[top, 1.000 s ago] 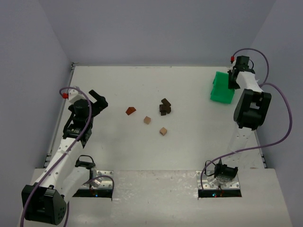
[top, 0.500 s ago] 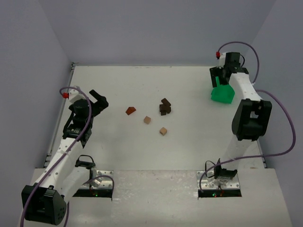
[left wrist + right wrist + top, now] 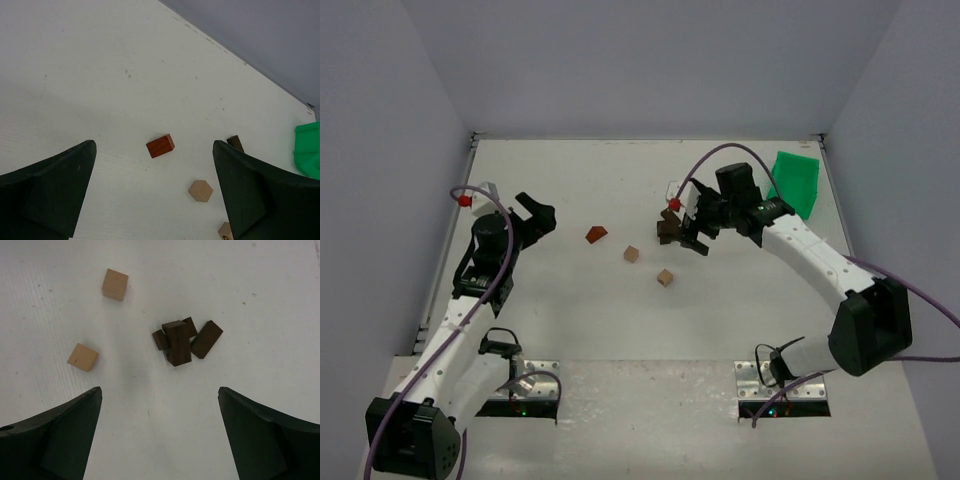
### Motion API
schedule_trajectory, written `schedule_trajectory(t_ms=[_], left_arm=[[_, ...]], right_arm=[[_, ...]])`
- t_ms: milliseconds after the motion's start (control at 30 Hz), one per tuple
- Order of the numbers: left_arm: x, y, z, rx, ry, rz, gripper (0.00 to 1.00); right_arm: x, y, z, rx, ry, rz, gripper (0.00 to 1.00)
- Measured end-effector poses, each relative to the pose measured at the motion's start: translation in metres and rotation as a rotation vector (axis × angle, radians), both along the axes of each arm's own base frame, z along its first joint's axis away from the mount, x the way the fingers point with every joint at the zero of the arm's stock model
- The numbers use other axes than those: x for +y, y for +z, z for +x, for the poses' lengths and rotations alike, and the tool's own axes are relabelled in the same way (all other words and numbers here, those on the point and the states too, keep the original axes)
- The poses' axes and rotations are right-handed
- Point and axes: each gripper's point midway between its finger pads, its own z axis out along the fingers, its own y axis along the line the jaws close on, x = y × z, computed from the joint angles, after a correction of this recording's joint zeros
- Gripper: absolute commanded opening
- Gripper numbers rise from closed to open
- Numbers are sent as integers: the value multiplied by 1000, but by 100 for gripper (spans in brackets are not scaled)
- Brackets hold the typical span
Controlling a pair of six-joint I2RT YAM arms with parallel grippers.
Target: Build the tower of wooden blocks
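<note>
Looked to me like the build hadn't really started at this point: there was just a dark block lying on top of other dark ones. The dark brown blocks (image 3: 179,340) sat in a loose heap near the middle of the table (image 3: 620,330), a few pieces touching and leaning on each other. It was more of a jumble than a tower. The green bin (image 3: 797,182) was off in the far right corner, apart from the heap.

Two tan cubes (image 3: 83,357) lay separately closer to the near edge of the table, neither touching anything. The reddish-brown block (image 3: 596,234) sat on its own a bit further toward the left edge.

The right gripper (image 3: 160,389) hung right over the dark heap with its jaws spread wide and nothing between them. That arm reached in from the near right, elbow bent, wrist tipped down at the table. So my guess was the step in hand was picking a first dark piece. Tricky bit: they were crammed together, so the next move would need to drop onto one block that sticks out, probably the one at the heap's edge, without dragging its neighbours.

The left gripper (image 3: 532,215) was parked toward the left edge, also wide open and empty. Its wrist view looked out at the reddish-brown block between its fingers (image 3: 55,185), well short of touching it.
</note>
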Motion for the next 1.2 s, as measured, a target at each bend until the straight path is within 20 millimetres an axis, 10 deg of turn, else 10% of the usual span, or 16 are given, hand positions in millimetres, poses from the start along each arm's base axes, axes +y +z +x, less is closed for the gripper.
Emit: schedule_trajectory(t_ms=[167, 467, 1200], left_arm=[[-9, 0, -2, -26, -49, -23, 100], [-22, 2, 1, -47, -104, -64, 100], [-24, -7, 4, -37, -112, -70, 100]], right_arm=[[21, -24, -20, 25, 110, -63, 99], [27, -81, 18, 94, 35, -144, 98], [41, -122, 72, 102, -36, -200, 82]])
